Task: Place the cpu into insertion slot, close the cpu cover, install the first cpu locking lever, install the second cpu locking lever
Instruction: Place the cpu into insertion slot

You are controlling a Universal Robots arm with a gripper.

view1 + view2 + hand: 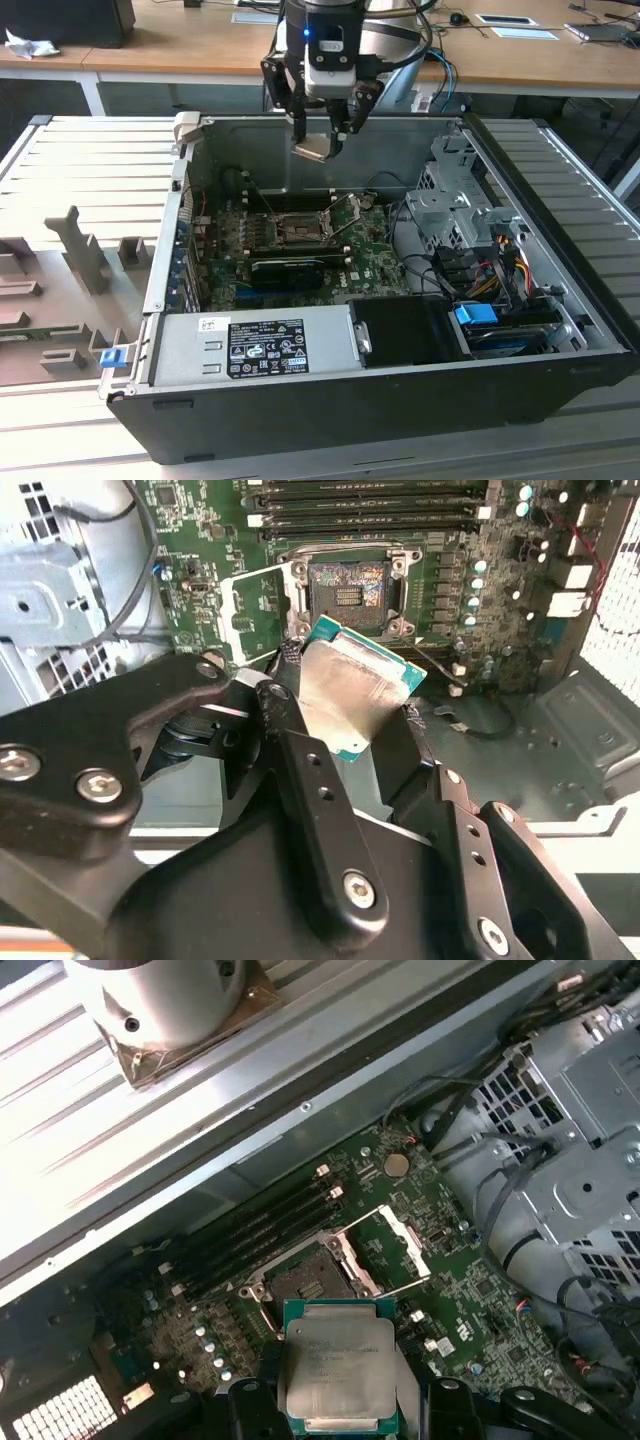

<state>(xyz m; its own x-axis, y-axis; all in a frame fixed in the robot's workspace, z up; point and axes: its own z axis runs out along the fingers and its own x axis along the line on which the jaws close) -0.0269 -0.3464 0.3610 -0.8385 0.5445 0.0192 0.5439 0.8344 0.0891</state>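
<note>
1. On the exterior view's left of the insertion slot [298,232], well apart and outside the computer case [400,400], grey fixtures [75,250] lay on the table and had no part in this step.
2. The insertion slot lay open amid the green motherboard [370,265]. Its dark contact field was bare, with nothing seated in it.
3. The cpu [340,1365] hung above the insertion slot, offset toward the case's far wall and well clear of the board. Its pale metal top faced the first wrist view. In the exterior view it seemed slightly tilted.
4. By my judgement, the placing step called for these things:
   - levelling the chip
   - squaring its edges to the silver frame
   - matching its notches to the socket
   - lowering it straight, with no sliding across the contacts
   - letting go only once it sat flat
5. The gripper [340,1400] was clenched on the cpu. Its black fingers [290,705] were drawn in to the chip's width and pinched two opposite edges. They touched nothing else.
6. Just on the exterior view's right of the insertion slot, the cpu cover [255,605] stood swung up on its hinge, its window empty. It looked far enough back to leave the descent free.
7. Further to the exterior view's right of the insertion slot, a metal drive cage [450,200] and bundled cables [490,265] crowded the case. They were a likely snag for the arm.
</note>
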